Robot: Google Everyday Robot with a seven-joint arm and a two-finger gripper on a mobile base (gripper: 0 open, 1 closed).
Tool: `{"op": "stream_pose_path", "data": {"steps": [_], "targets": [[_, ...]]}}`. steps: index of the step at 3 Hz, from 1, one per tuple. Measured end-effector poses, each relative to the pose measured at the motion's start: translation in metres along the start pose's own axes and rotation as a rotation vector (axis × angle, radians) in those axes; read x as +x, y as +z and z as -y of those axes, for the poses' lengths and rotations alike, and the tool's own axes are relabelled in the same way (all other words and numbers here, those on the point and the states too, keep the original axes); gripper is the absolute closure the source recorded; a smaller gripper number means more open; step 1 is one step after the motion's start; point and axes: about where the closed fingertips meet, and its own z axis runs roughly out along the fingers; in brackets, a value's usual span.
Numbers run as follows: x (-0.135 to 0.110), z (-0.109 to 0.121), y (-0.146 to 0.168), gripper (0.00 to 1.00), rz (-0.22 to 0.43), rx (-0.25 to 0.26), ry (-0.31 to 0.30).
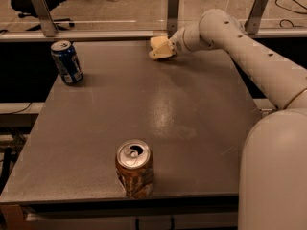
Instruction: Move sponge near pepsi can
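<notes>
The pale yellow sponge (157,42) lies at the far edge of the grey table (144,104), right of centre. My gripper (163,51) is at the sponge, reaching in from the right on the white arm (240,47); it overlaps the sponge, so I cannot tell where one ends and the other begins. The blue pepsi can (66,62) stands upright at the far left of the table, well apart from the sponge and the gripper.
An orange-brown can (135,168) with a silver top stands upright near the table's front edge. A rail with metal posts (172,8) runs behind the table. My white body (276,176) fills the lower right.
</notes>
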Motion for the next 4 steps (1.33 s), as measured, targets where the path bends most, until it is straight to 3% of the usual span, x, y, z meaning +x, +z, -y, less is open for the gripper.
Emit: {"op": "stream_pose_path", "data": {"steps": [1, 2, 3, 4], "targets": [[0.001, -0.003, -0.001, 0.64, 0.006, -0.007, 0.014], [-0.021, -0.015, -0.018, 0.87, 0.052, -0.056, -0.006], [-0.057, -0.06, -0.037, 1.0, 0.121, -0.187, -0.098], [-0.082, -0.123, -0.043, 1.0, 0.164, -0.362, -0.205]]}}
